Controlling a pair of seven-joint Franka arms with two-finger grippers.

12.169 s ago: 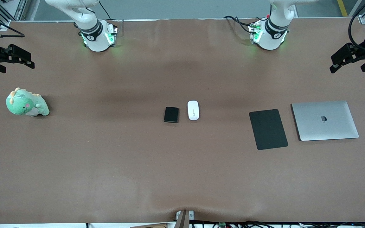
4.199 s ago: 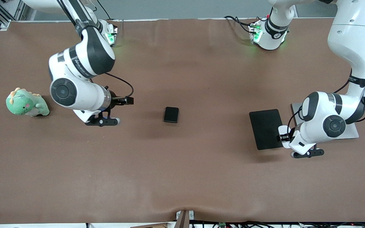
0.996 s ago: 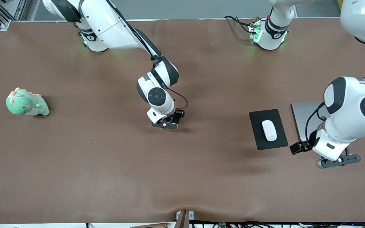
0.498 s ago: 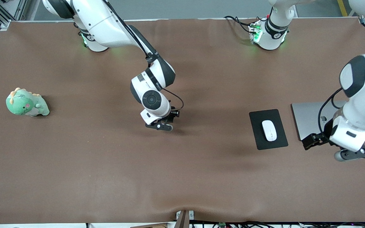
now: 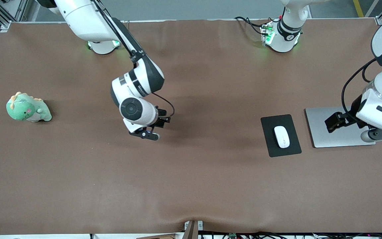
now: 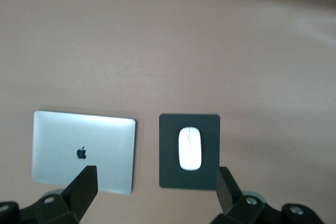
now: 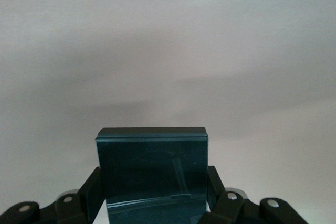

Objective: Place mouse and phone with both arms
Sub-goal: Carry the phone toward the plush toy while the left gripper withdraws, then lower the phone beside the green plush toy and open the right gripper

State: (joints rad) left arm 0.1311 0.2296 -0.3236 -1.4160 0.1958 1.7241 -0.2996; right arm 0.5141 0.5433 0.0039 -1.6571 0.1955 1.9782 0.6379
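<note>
The white mouse [image 5: 282, 136] lies on the black mouse pad [image 5: 292, 147]; it also shows in the left wrist view [image 6: 189, 148] on the pad [image 6: 170, 174]. My left gripper [image 5: 380, 133] is open and empty, up over the silver laptop [image 5: 320, 131]; its fingers [image 6: 84, 184] stand wide apart. My right gripper [image 5: 146, 132] is shut on the black phone [image 7: 152, 166] and holds it above the bare brown table, between the table's middle and the green plush. The phone is hidden under the wrist in the front view.
A green dinosaur plush [image 5: 28, 108] sits toward the right arm's end of the table. The closed laptop [image 6: 79, 148] lies beside the mouse pad toward the left arm's end. Brown cloth covers the whole table.
My right gripper has carried the phone from the table's middle toward the right arm's end. My left gripper has drawn away from the mouse pad to over the laptop. The mouse has been moved onto the pad.
</note>
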